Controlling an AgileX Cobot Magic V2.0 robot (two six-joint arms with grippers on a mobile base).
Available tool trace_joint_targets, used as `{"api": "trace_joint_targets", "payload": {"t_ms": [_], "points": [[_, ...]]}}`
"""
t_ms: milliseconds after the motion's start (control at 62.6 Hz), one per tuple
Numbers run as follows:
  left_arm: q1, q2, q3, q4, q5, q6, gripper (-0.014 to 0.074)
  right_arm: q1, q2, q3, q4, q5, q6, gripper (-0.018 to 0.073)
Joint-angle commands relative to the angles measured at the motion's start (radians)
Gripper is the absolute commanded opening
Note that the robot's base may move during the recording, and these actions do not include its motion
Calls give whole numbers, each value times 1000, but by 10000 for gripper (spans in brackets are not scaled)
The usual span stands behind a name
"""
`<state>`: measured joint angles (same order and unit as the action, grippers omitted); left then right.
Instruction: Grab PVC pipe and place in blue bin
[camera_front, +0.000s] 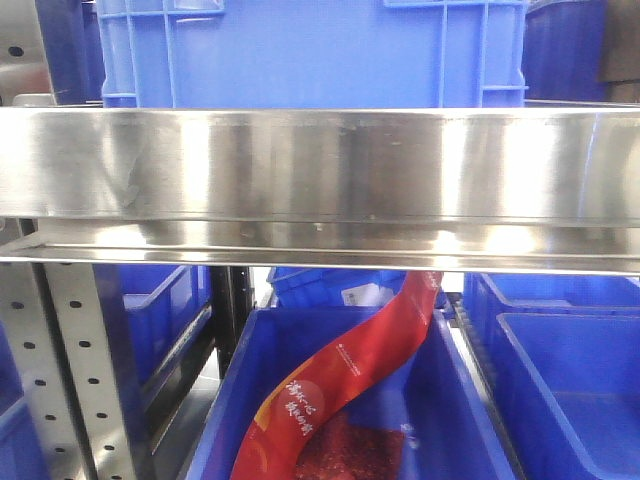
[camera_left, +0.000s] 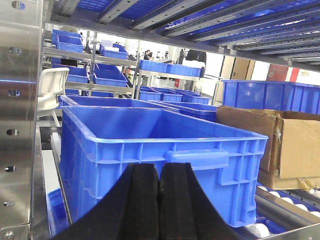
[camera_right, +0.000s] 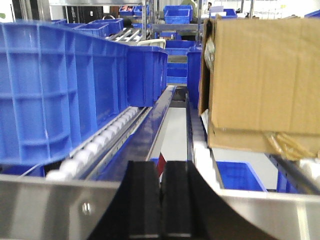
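A plastic bin (camera_left: 155, 160) sits on a roller rack, with a cardboard box (camera_left: 280, 145) just to its right. On the lower level, a packaging bag (camera_front: 345, 385) lies in another bin (camera_front: 455, 420).

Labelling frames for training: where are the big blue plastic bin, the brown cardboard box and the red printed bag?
Big blue plastic bin (camera_left: 150, 165), left wrist view, front wall.
Brown cardboard box (camera_right: 260, 75), right wrist view, side panel.
Red printed bag (camera_front: 345, 375), front view, middle.

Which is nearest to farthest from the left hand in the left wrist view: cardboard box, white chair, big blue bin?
1. big blue bin, directly ahead of the left hand.
2. cardboard box, right and behind the bin.
3. white chair, far left, past the bin.
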<state>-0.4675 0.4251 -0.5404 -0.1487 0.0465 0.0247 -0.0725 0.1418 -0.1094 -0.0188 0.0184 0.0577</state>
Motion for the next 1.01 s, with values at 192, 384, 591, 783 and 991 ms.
{"api": "trace_joint_targets", "payload": {"t_ms": [192,384,591,783,991], "points": [[-5,-5,0,-3,-20,-5,-111,-3,-142,109,-4,-11,-7,-169],[-5,-5,0,-3,-18,-5,-111,-3,-142,109,-5,-18,-25,-169],[-5,-5,0,-3,-18,-5,-111,-3,-142,109,-1,-18,-25,-169],[-5,-5,0,-3,-18,-5,-111,-3,-142,109,-1,-18,-25,-169],[-5,-5,0,-3,-18,-5,-111,-3,-142,109,-1,-18,-25,-169]]}}
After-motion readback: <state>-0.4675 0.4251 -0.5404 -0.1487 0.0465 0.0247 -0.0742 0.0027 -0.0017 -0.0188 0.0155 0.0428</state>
